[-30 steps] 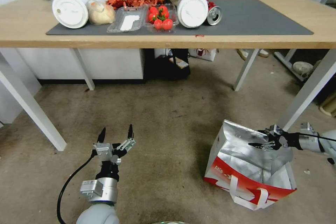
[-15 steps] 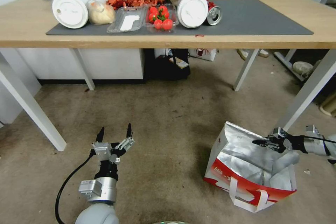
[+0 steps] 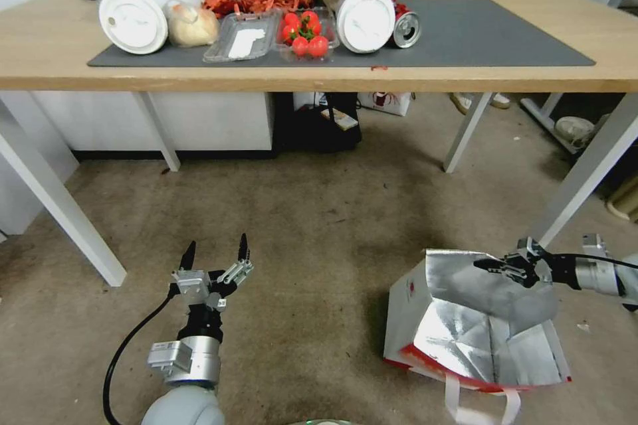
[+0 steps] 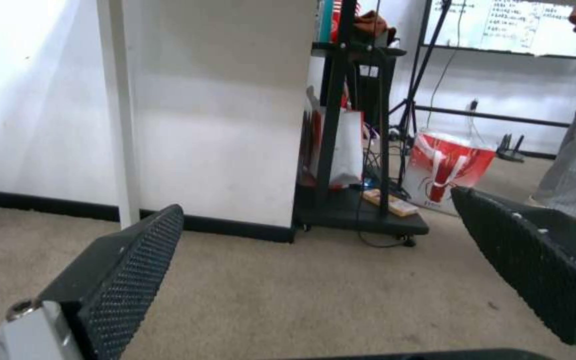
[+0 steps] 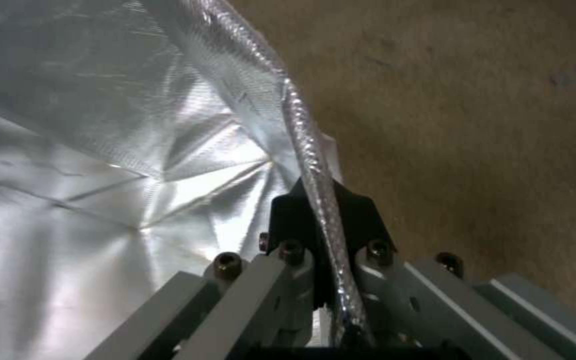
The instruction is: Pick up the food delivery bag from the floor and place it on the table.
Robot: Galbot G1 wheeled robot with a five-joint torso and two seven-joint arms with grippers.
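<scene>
Since a second ago your food delivery bag (image 3: 465, 319) tilted over on the stained floor (image 3: 319, 226); right gripper (image 3: 495, 266) fingers pinch its foil rim, left gripper (image 3: 214, 254) fingers spread wide, empty.

head: high, facing down at floor (image 3: 319, 226) | wrists: low, close | shared: floor
</scene>
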